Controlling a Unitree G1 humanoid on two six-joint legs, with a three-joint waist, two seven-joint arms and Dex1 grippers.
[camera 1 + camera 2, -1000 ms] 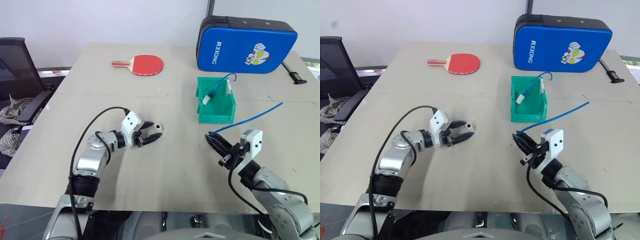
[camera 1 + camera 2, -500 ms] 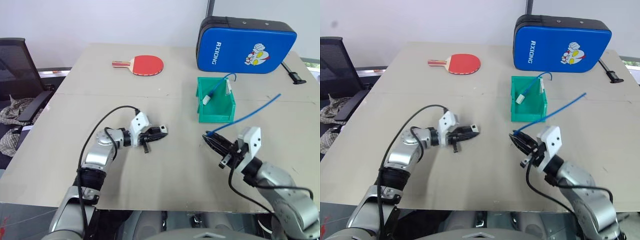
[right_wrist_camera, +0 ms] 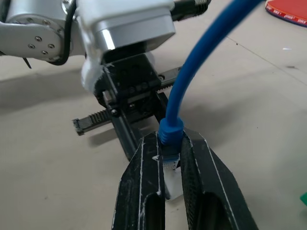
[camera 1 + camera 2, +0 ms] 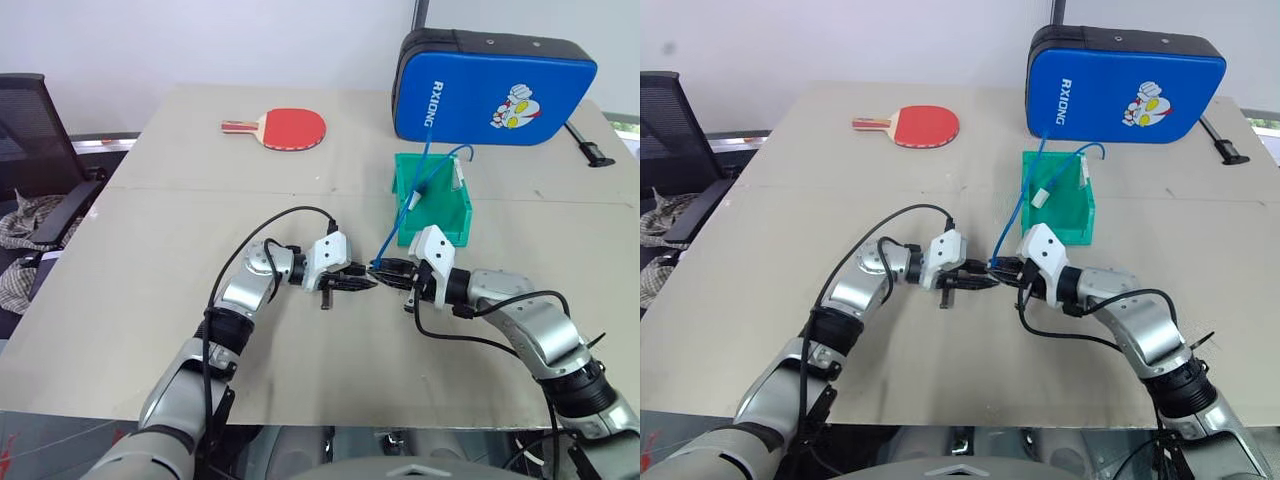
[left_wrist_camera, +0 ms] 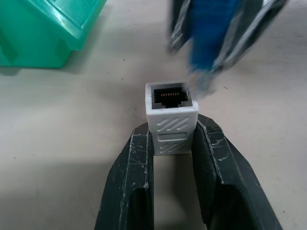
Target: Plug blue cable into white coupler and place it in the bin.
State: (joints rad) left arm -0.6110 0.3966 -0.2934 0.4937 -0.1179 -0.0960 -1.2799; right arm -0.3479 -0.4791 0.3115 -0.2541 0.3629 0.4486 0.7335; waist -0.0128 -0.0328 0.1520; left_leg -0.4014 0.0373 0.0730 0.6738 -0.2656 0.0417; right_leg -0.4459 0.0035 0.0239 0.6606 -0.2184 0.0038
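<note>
Claws meet tip to tip over the middle of the tabletop (image 4: 150,300), on the near side of the bin (image 4: 432,215). The left claw (image 5: 171,143) is pinching the white coupler (image 5: 171,117) by its sides, the dark socket with its row of contacts facing outward toward the other arm. The right claw (image 3: 171,158) is pressed together on the blue cable (image 3: 192,72) just behind its clear plug, and the cord arcs up from there and away over the bin. In the left wrist view the plug end hangs just beside the socket mouth, a little off to one side and not yet inside; whether it touches the coupler's rim I cannot tell.

The step in hand looks like the mating itself: both parts are gripped and brought face to face. The next move calls for a small sideways correction so plug and opening line up, with the plug's latch turned to suit the socket, then a straight push along the socket's axis until it seats. After that the joined pair must go into the bin, which already holds another blue cord with a white piece (image 4: 412,200). Beyond the bin lies a blue padded case (image 4: 490,90), and farther off to its left a red paddle (image 4: 290,128).
</note>
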